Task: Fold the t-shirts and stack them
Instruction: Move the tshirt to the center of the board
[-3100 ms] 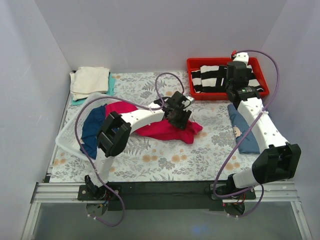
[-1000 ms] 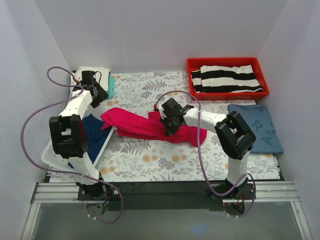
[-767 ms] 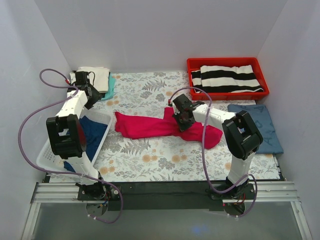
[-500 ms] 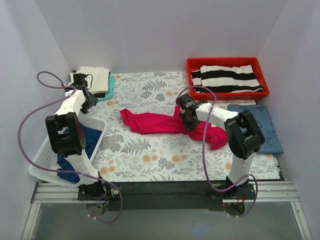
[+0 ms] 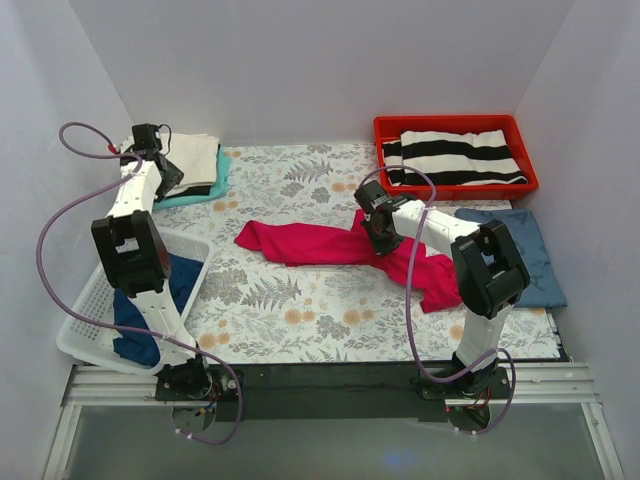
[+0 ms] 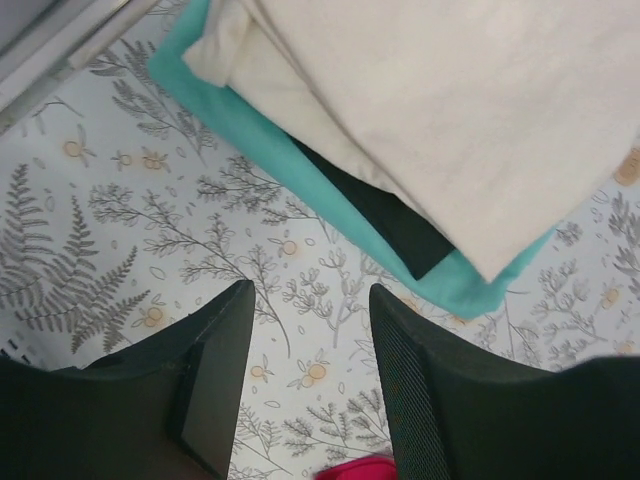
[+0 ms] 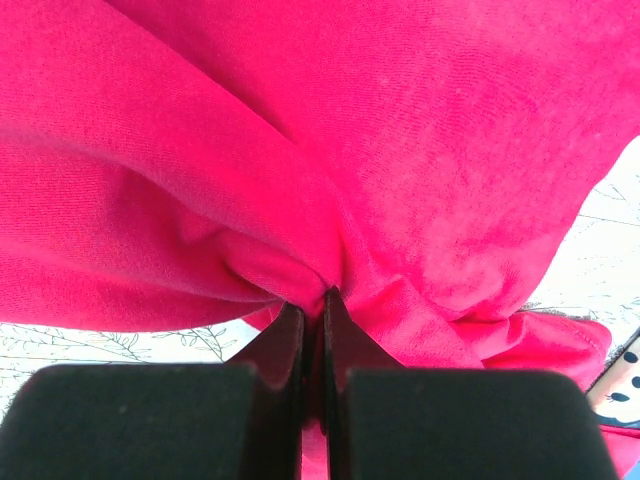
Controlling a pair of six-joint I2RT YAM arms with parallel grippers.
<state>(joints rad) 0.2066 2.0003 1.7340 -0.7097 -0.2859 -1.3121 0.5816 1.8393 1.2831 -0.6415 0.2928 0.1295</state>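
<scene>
The crimson t-shirt lies stretched in a long crumpled band across the middle of the mat. My right gripper is shut on a pinch of it near its right end; in the right wrist view the gripper has red cloth bunched between its tips. A folded stack sits at the far left: cream tee on top, black tee under it, teal tee at the bottom. My left gripper hovers open just beside that stack, above bare mat. The navy tee lies in the basket.
A white basket stands at the near left corner. A red tray at the far right holds a black-and-white striped shirt. A blue-grey printed shirt lies flat at the right edge, under the right arm. White walls enclose the mat.
The right gripper has dragged the crimson t-shirt rightward away from the basket. The basket with the navy tee has slid toward the near left corner. The left gripper rose to the folded stack.
</scene>
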